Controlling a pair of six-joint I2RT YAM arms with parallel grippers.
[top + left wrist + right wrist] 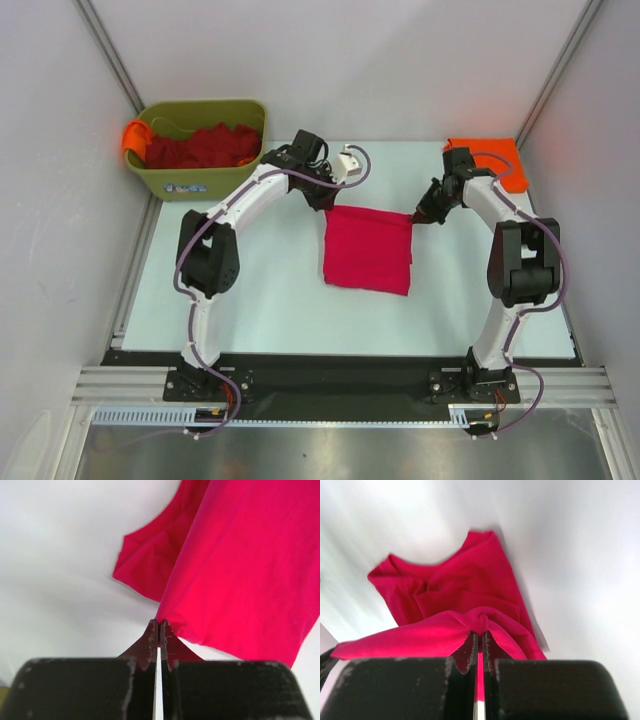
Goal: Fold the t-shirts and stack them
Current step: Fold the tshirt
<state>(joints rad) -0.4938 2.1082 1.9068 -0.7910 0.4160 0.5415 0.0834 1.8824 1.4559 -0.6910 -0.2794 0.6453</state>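
Both of my grippers are clamped fully shut on cloth: the left gripper (325, 203) pinches the far-left corner of the crimson-pink t-shirt (368, 250), and the right gripper (415, 216) pinches the far-right corner. The shirt lies mid-surface between my arms, with its far edge raised and its near part flat on the surface (260, 295). To fold it well, I judge I should hold both corners level and gently taut, so the edge neither sags nor bunches. I would lay the edge down square here at the far side, over the layer beneath, and only then let go. Uneven travel would skew the fold. The orange t-shirt (495, 160) waits at the far right.
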